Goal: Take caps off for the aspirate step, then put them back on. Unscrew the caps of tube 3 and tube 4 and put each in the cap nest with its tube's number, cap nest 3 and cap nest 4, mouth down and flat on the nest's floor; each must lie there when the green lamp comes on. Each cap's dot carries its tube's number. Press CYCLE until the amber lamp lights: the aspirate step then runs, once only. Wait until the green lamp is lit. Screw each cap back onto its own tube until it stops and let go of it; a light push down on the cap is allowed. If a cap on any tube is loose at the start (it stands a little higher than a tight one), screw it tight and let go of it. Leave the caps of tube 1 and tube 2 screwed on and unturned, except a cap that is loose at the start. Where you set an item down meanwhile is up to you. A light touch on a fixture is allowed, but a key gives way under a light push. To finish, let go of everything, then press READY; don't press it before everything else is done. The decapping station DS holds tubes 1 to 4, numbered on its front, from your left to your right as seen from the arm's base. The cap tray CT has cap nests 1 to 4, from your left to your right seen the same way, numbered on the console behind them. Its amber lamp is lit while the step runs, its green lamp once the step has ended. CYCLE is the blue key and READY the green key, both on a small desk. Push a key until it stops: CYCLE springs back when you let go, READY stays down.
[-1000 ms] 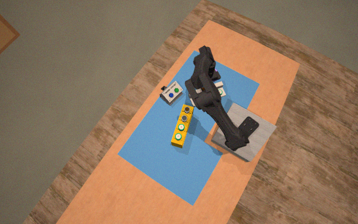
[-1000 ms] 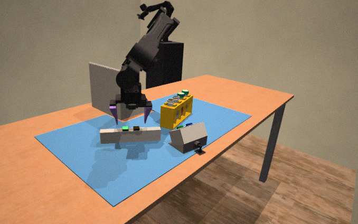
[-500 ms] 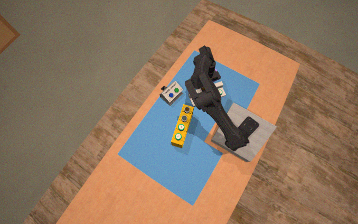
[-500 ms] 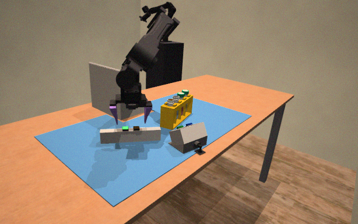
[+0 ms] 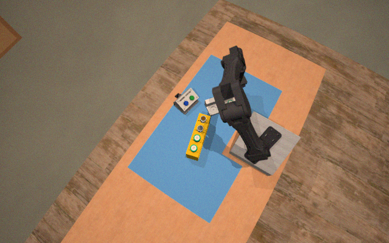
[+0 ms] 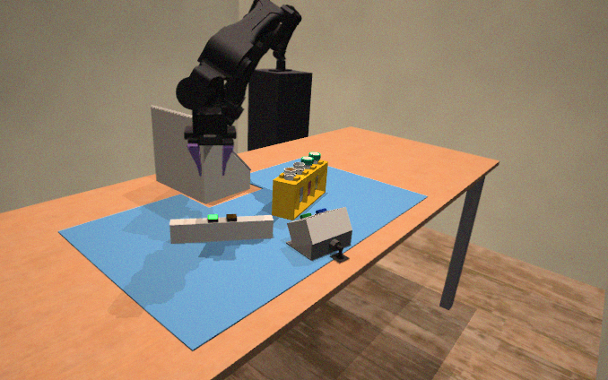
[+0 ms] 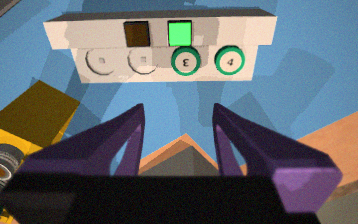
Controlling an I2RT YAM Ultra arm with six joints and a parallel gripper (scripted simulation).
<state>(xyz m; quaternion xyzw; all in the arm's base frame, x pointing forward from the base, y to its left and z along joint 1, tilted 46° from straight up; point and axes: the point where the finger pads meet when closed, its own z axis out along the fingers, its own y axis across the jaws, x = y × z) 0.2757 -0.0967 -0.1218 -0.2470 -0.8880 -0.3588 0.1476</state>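
In the wrist view the cap tray holds cap 3 (image 7: 185, 60) and cap 4 (image 7: 229, 61), white tops with green rims, each in its own numbered nest. Nests 1 (image 7: 101, 60) and 2 (image 7: 142, 59) are empty. On the console behind them the green lamp (image 7: 179, 33) is lit and the amber lamp (image 7: 136, 34) is dark. My gripper (image 7: 178, 111) hangs above the mat on the base side of the tray, fingers pointing down, partly open and empty; it also shows in the exterior view (image 6: 210, 172). On the yellow station (image 5: 198, 136), tube 4 (image 5: 203, 118) and tube 3 (image 5: 200, 128) stand open.
Tubes 2 (image 5: 197, 137) and 1 (image 5: 193, 148) carry their green caps. The key desk (image 5: 186, 100) stands beyond the station with the blue key (image 5: 186, 103) and the green key (image 5: 191, 97), both up. The grey base plate (image 5: 265, 143) lies behind the arm.
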